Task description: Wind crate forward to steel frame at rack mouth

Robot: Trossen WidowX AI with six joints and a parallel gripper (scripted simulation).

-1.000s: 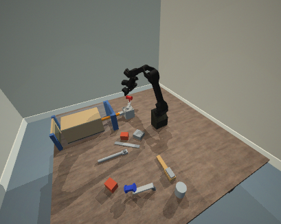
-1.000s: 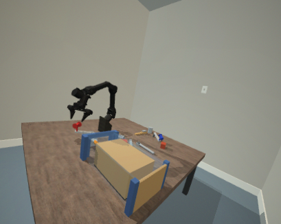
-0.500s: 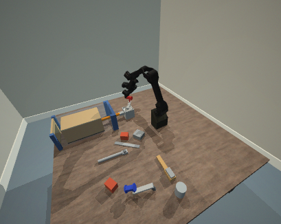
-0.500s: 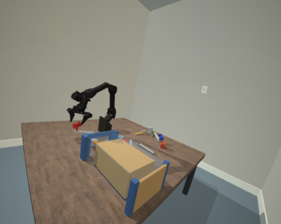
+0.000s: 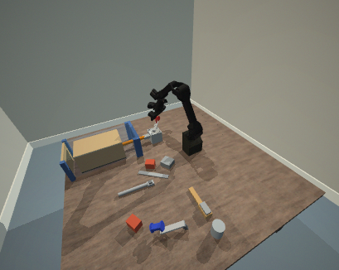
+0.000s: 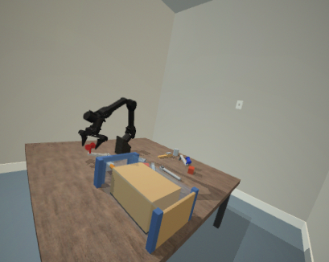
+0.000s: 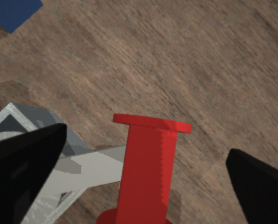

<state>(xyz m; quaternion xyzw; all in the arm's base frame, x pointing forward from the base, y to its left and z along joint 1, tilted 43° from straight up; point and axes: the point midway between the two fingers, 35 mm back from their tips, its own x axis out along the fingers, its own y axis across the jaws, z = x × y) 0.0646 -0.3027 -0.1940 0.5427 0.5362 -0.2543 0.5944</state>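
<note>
The tan crate (image 5: 99, 153) (image 6: 146, 182) sits flat in the clear-panelled cubby. An orange strap (image 5: 132, 141) runs from it past the blue frame at the mouth (image 5: 134, 141) (image 6: 98, 173) to the grey winch (image 5: 156, 137); a gap shows between crate and frame. A handle with a pale crank arm (image 7: 97, 167) and red knob (image 5: 157, 118) (image 6: 90, 148) (image 7: 149, 170) stands on the winch. My gripper (image 5: 157, 114) (image 6: 91, 146) (image 7: 148, 143) is open and empty, with its fingers on either side of the knob in the wrist view, not touching it. How the key sits in the hole is hidden.
A red block (image 5: 150, 163), grey block (image 5: 167, 161), flat bar (image 5: 153, 174) and wrench (image 5: 135, 189) lie near the cubby. Farther off are a hammer (image 5: 197, 198), a grey cylinder (image 5: 217, 229), a blue-knobbed crank (image 5: 157, 226) and another red block (image 5: 134, 223).
</note>
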